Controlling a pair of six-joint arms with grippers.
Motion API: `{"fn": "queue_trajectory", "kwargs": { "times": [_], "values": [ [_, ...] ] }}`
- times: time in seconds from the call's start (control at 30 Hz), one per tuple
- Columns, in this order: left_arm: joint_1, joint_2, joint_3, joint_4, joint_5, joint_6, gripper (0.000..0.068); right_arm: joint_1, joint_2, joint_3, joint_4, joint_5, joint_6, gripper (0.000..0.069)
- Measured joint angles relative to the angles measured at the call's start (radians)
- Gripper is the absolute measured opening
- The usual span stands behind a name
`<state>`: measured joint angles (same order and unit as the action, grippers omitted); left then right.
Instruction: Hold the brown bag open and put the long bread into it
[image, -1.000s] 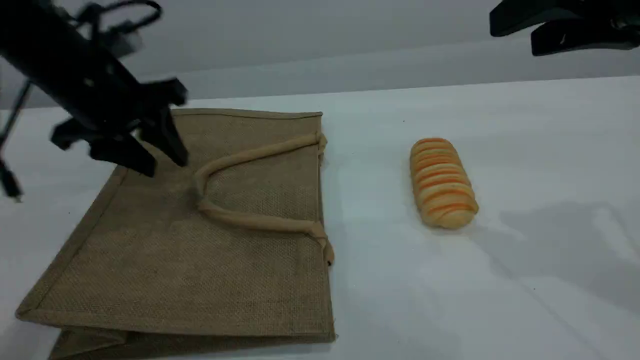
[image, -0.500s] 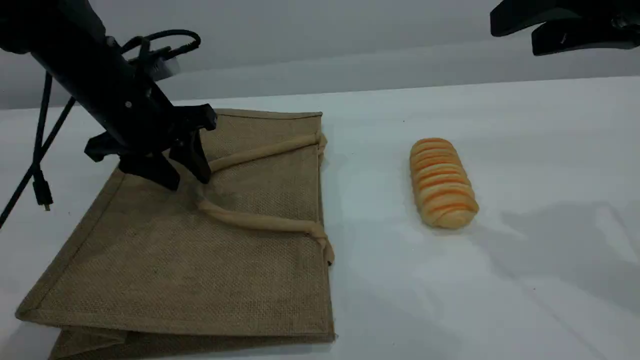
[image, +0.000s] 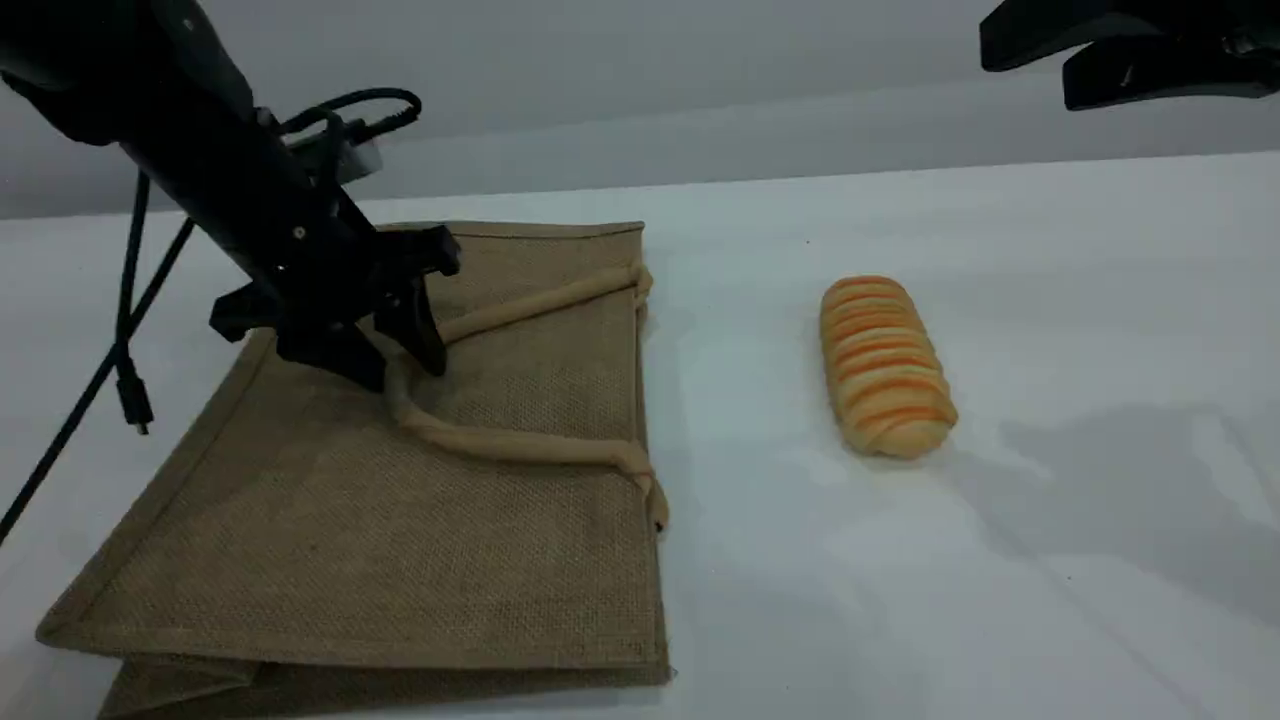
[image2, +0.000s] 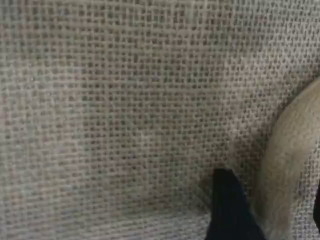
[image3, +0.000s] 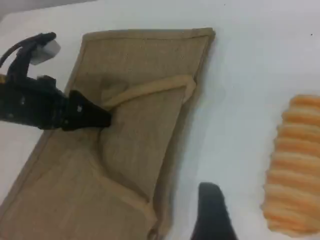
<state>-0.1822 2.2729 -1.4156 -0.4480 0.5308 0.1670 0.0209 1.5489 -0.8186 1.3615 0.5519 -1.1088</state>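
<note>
In the scene view, your brown bag (image: 400, 480) lies flat on the white worktop (image: 1000, 600). Its mouth is not open yet. Your left tool (image: 400, 360) is open, with its two tips on either side of the bend of the top handle (image: 520, 305). The long bread (image: 885, 365) lies well apart to the right, not picked up. Your right tool (image: 1030, 75) hangs high, open and empty.

In the left wrist view, one dark fingertip (image2: 227, 210) presses the weave just beside the handle.

In the right wrist view, the bread is well below your fingertip (image3: 212, 212). You must grab the handle, lift it, then put the bread in.
</note>
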Motion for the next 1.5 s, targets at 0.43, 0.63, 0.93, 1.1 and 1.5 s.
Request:
{"fn": "queue_trajectory", "kwargs": {
  "times": [0.43, 0.63, 0.93, 1.1, 1.5],
  "values": [
    [-0.041, 0.044, -0.007, 0.133, -0.003, -0.143, 0.0325, 0.0, 0.0, 0.0, 0.0, -0.002, -0.001, 0.0412],
    [-0.043, 0.045, -0.007, 0.177, 0.028, -0.208, 0.0145, 0.0, 0.0, 0.0, 0.0, -0.003, 0.0, 0.0412],
    [-0.041, -0.043, -0.054, 0.205, 0.131, -0.197, 0.0088, 0.0, 0.0, 0.0, 0.008, -0.008, -0.001, 0.0412],
    [-0.041, -0.139, -0.186, 0.19, 0.267, -0.114, 0.0088, 0.0, 0.0, 0.0, 0.026, -0.015, -0.001, 0.0412],
    [-0.041, -0.313, -0.597, 0.125, 0.69, 0.096, 0.0088, 0.0, 0.018, 0.0, 0.13, -0.08, -0.099, 0.0412]
  ]
}}
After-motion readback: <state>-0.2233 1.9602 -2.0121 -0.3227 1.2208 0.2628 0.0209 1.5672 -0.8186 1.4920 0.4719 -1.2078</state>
